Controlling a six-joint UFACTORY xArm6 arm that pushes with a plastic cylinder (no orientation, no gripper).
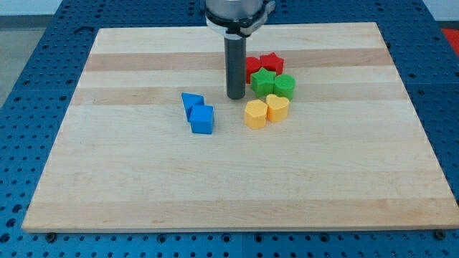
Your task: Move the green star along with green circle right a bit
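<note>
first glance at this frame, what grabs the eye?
The dark rod coming down from the view's top, my tip just left of the green star. Right of it sits a tight cluster: red blocks, green circle, two yellow blocks. Two blue blocks sit apart, further left.

Bare wooden board (344,165) right of green circle block (285,85); red star block (271,62) crowds above, yellow heart block (277,107) below (touching-close).

Eight blocks are counted on one wooden board (143,186). Two are red (252,68) (272,62), two green (262,81) (285,86), two yellow (254,114) (277,107), and two blue (191,102) (202,120). One rod is recorded, ending in one tip (236,97).
</note>
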